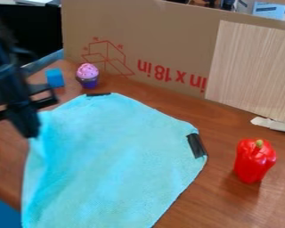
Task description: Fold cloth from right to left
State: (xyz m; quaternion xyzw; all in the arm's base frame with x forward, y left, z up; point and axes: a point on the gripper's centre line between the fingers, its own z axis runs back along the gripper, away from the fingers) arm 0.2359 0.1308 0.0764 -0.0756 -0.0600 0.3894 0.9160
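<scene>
Apparently pre-fold: cloth (115, 160) spread on the table (222, 207), gripper (30, 132) at its left edge, can't tell if clamped or empty; next move likely needs the left edge gripped, lifted and carried rightward.

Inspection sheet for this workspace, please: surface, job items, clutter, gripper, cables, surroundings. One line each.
Surface: brown wood-grain tabletop.
Job's things: light-blue fabric cloth, spread out, creased along its left side; black strips at its top and right edges. Lower end runs out of view.
Clutter: glossy red toy bell pepper, right of cloth; small blue cube and pink-topped toy cupcake, beyond cloth.
Gripper: black gripper at cloth's upper-left edge; grasp cannot be confirmed.
Cables: nothing seen.
Surroundings: brown cardboard panel behind; pale wood-grain panel against it, right side.
</scene>
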